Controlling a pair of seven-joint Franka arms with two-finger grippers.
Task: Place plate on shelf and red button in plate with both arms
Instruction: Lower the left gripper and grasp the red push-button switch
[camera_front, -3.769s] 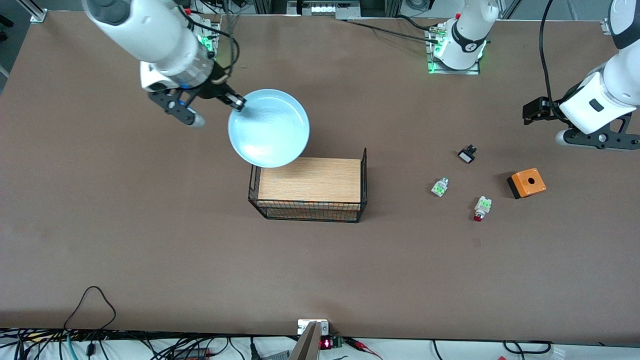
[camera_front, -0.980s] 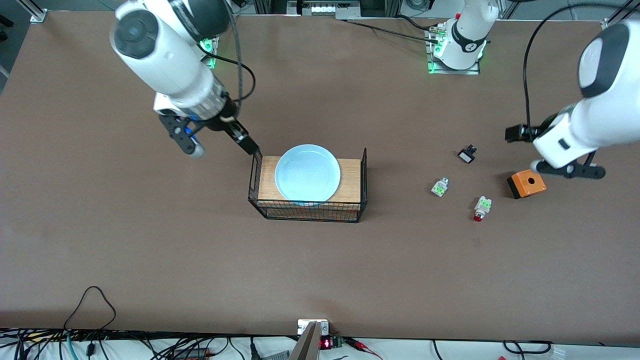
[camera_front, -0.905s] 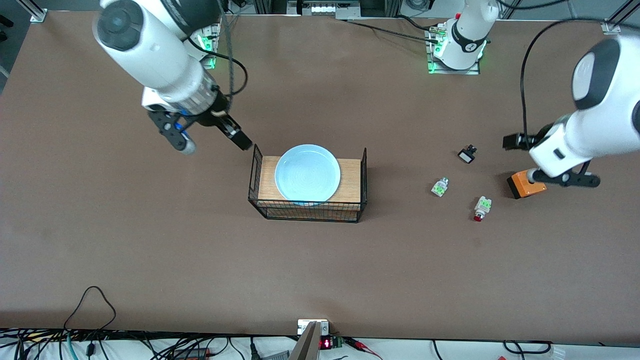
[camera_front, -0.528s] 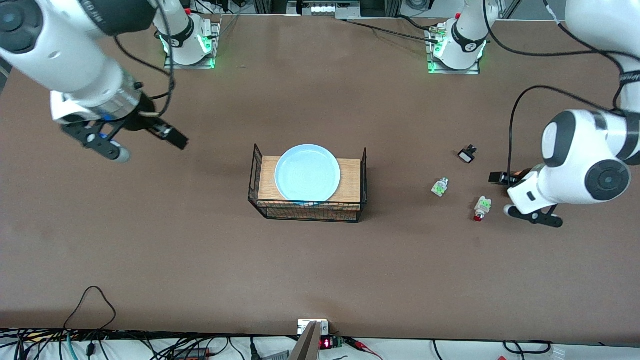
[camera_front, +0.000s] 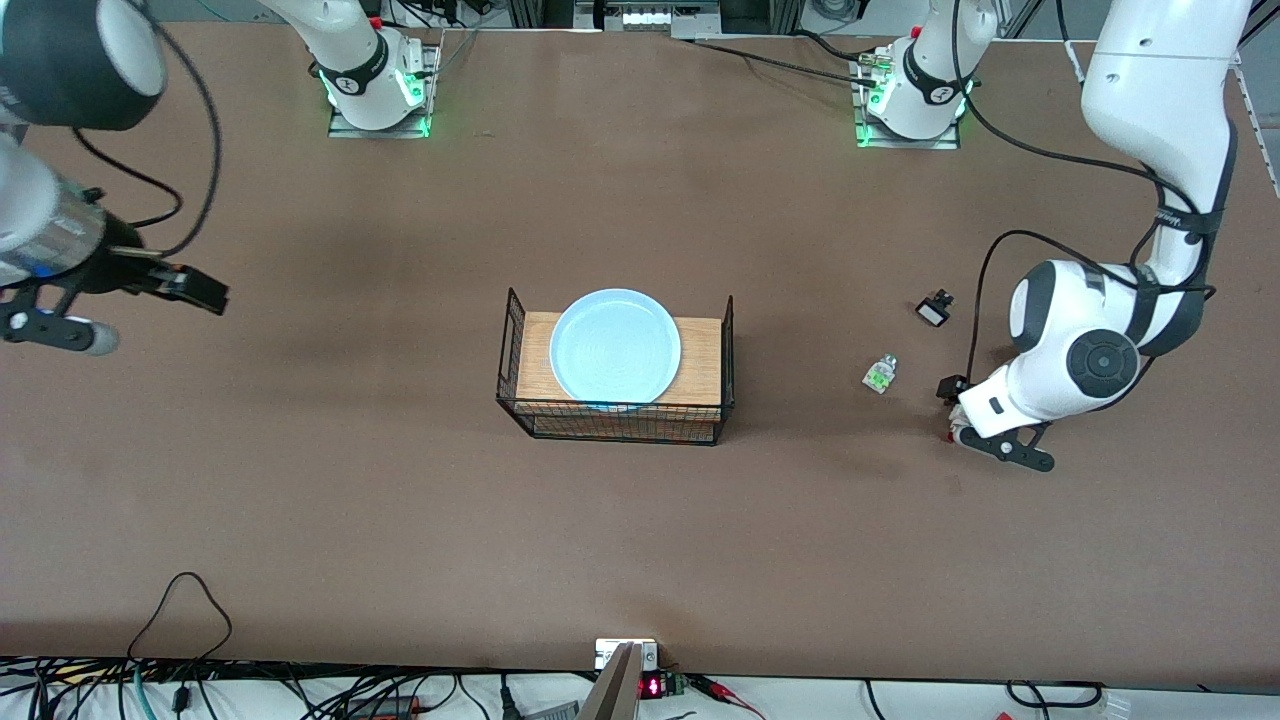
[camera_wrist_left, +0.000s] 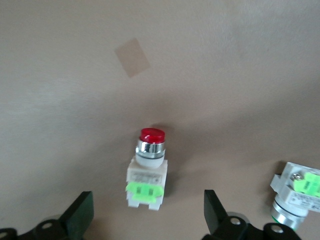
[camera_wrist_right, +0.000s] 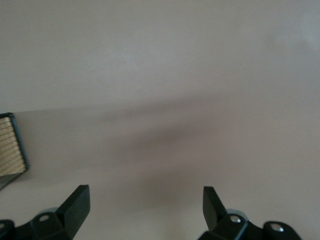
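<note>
- The red button (camera_wrist_left: 147, 170) is hidden in the front view by the left arm.
- The orange box is likewise covered.
- The right gripper (camera_front: 60, 325) is cut off by the front view's edge.

We see a round, shallow, pale blue plate (camera_front: 615, 345) with a smooth, softly glossy glaze, resting on a light wooden board with fine straight grain (camera_front: 700, 360) inside a thin black wire-mesh metal basket (camera_front: 618, 420). The brown table top (camera_front: 400, 520) looks matt and even. In the left wrist view, the small red button part (camera_wrist_left: 146, 175) has a glossy red plastic cap, a shiny metal collar, a white plastic body and a bright green tab. The left gripper (camera_wrist_left: 147, 217) has matt black plastic fingers (camera_wrist_left: 80, 215); the right gripper (camera_wrist_right: 145, 205) looks alike.
</note>
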